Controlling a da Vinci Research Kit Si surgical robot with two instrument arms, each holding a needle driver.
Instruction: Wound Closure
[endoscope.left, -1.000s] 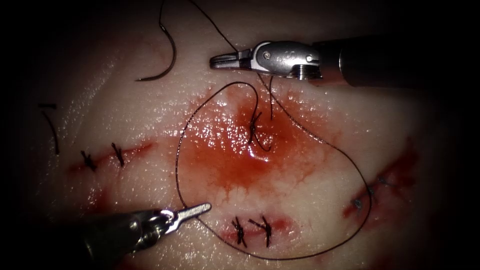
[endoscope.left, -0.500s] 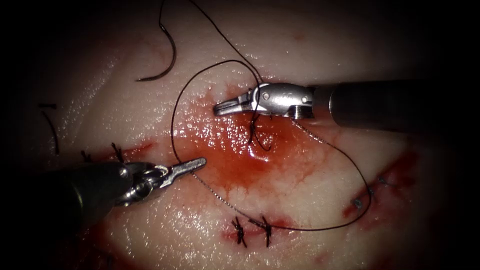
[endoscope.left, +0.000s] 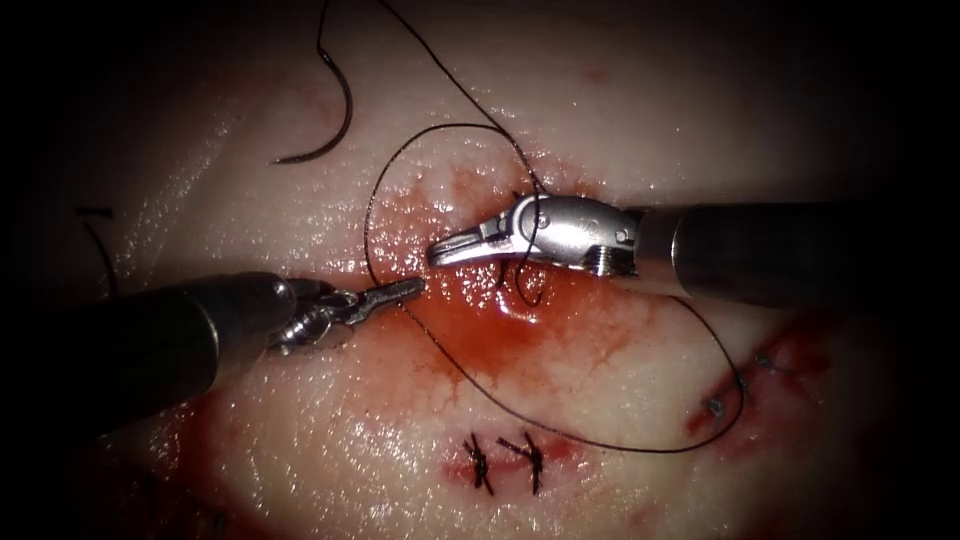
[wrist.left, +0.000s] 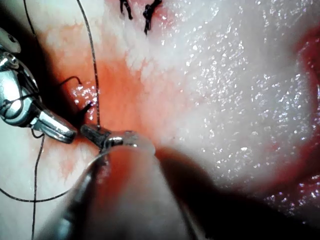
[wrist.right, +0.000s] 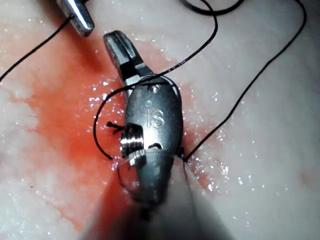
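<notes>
The curved needle (endoscope.left: 343, 110) lies free on the tissue at the upper left, outside the tissue and held by neither tool. Its black thread (endoscope.left: 600, 443) runs in a wide loop around the cut and its red fluid (endoscope.left: 480, 330). My left tool (endoscope.left: 405, 290) is shut on the thread just left of the cut, as seen up close at the left tool (wrist.left: 90, 132). My right tool (endoscope.left: 440, 252) lies over the cut with its jaws shut and nothing between them. The thread (wrist.right: 235, 105) is draped around the right tool (wrist.right: 116, 42). A knotted stitch (endoscope.left: 520, 285) shows under it.
Two finished stitches (endoscope.left: 505, 462) close a short cut near the front. Another stitched cut (endoscope.left: 760, 390) lies at the right. A loose cut end of thread (endoscope.left: 95, 225) rests at the far left. The two tools' tips are nearly touching.
My left tool carried the thread up from the front to beside the cut. My right tool came down from the back over the cut, and the thread loop now wraps around it.
</notes>
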